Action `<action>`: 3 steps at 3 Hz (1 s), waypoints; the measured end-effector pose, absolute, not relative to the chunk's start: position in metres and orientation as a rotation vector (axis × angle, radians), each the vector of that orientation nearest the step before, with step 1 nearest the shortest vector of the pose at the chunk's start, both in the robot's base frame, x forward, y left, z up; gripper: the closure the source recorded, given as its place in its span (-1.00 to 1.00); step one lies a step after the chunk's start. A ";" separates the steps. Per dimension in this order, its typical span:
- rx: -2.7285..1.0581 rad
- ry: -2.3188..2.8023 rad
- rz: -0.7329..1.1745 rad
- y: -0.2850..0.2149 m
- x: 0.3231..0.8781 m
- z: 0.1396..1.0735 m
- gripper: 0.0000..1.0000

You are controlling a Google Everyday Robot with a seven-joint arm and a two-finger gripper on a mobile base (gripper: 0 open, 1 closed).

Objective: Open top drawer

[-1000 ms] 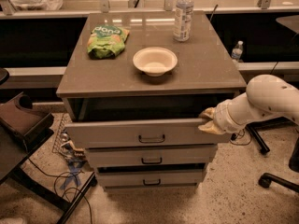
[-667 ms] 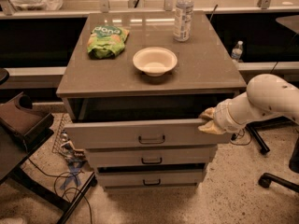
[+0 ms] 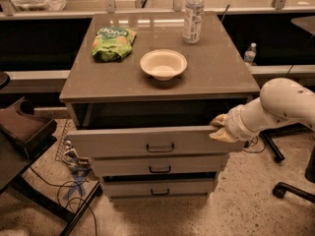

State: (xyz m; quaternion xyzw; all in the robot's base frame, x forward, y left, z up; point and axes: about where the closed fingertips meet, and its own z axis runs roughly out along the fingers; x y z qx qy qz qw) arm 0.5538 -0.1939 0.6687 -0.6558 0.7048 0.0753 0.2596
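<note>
Speckled floor [image 3: 236,205] runs under a grey cabinet whose tabletop [image 3: 216,68] stands above and to the left of the tool [image 3: 220,128]. The tool sits against the right end of the top drawer [image 3: 128,140], at that front's upper edge; whether it is clamped there or spread cannot be told. The top drawer stretches away to the left of the tool, pulled out from the cabinet so that a dark gap shows behind its front. Its small dark handle [image 3: 160,148] is well to the left of the tool and slightly lower.

On the tabletop, up and far left of the tool, lies a green snack bag [image 3: 113,43] with white lettering that may read "dona" but is not sure. A pale bowl [image 3: 163,64] stands up and left of the tool, and a clear water bottle [image 3: 193,14] stands upright further back, its label unreadable.

The white arm [image 3: 288,102] comes in from the right edge, its rounded link sloping down and left to the wrist at the tool. Two narrower drawers [image 3: 157,167] lie below and left of the tool.
</note>
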 end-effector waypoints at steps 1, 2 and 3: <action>-1.782 1.914 0.204 -0.194 0.547 0.670 1.00; -1.782 1.914 0.204 -0.194 0.547 0.671 1.00; -1.807 1.926 0.205 -0.195 0.520 0.676 1.00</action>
